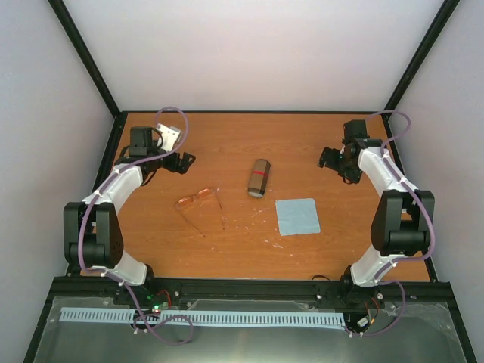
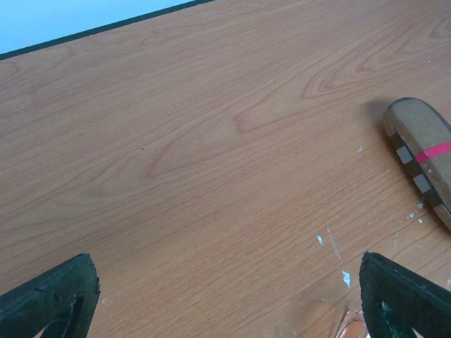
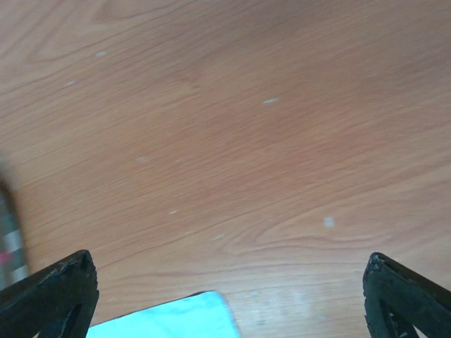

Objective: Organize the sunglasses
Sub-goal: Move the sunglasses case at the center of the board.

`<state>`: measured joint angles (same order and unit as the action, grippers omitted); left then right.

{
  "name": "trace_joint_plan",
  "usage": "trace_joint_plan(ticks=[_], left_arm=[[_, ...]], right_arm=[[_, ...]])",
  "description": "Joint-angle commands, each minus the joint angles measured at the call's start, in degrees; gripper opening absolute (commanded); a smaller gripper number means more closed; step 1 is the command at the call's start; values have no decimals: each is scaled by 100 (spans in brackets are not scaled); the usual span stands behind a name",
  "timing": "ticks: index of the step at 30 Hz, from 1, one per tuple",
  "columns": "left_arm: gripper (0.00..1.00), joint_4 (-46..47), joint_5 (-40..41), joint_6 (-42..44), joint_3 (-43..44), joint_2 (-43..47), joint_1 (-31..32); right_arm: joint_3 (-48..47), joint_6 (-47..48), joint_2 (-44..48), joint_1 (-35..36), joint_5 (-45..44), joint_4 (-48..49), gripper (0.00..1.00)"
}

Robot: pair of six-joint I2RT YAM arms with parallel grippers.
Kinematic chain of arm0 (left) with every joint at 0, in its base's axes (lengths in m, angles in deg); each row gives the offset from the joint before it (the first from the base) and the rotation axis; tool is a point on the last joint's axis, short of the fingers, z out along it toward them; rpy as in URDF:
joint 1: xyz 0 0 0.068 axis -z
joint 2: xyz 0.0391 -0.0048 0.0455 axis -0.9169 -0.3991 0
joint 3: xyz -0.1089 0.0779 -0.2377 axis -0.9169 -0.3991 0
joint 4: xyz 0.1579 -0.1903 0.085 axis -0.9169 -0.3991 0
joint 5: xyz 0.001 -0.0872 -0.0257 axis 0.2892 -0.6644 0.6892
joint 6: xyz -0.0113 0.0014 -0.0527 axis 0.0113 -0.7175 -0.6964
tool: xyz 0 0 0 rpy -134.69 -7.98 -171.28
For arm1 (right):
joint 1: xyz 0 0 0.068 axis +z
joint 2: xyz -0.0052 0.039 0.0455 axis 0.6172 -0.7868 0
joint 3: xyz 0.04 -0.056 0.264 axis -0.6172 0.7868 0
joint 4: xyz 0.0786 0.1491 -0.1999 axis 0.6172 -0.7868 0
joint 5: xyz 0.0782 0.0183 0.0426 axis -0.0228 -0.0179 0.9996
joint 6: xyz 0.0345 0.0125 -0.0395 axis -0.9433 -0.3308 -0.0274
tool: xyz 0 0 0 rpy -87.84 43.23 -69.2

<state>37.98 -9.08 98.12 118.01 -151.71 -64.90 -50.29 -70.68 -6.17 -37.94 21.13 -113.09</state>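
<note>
Near edge first: both arm bases sit bolted on the rail [image 1: 249, 289], elbows folded, forearms reaching up toward the far corners of the bench [image 1: 302, 140]. Sunglasses [image 1: 198, 200] lie left of centre, unfolded. The lens front runs roughly left-right, its right end a bit farther back, and the thin arms trail toward the near edge. Tan case [image 1: 259, 178] sits just right of them, with the blue cloth [image 1: 297, 216] further right. Left claw [image 1: 184, 161] hovers beyond the glasses, pointing inward, fingers wide apart, gripping nothing. Right claw [image 1: 327, 159] mirrors it on the far right, also spread wide.
</note>
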Motion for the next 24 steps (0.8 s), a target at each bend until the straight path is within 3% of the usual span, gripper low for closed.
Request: trace_joint_plan(ticks=[1,4,9,15,24], left_arm=[[100,146,-62,-104,253,-80,-83],[100,168,-19,-74,234,-102,-106],[98,175,-374,366,362,-227,-82],[96,-452,-122,750,1188,-695,137],[96,-423,52,794,1015,-685,136]], right_arm=[[-182,46,-72,207,1421,285,100],[-856,148,-638,789,1269,-200,100],[-2788,526,-2099,1886,434,-1528,96],[-4284,492,-3124,2432,940,-2285,96],[-5342,275,-4065,2787,1005,-2953,100]])
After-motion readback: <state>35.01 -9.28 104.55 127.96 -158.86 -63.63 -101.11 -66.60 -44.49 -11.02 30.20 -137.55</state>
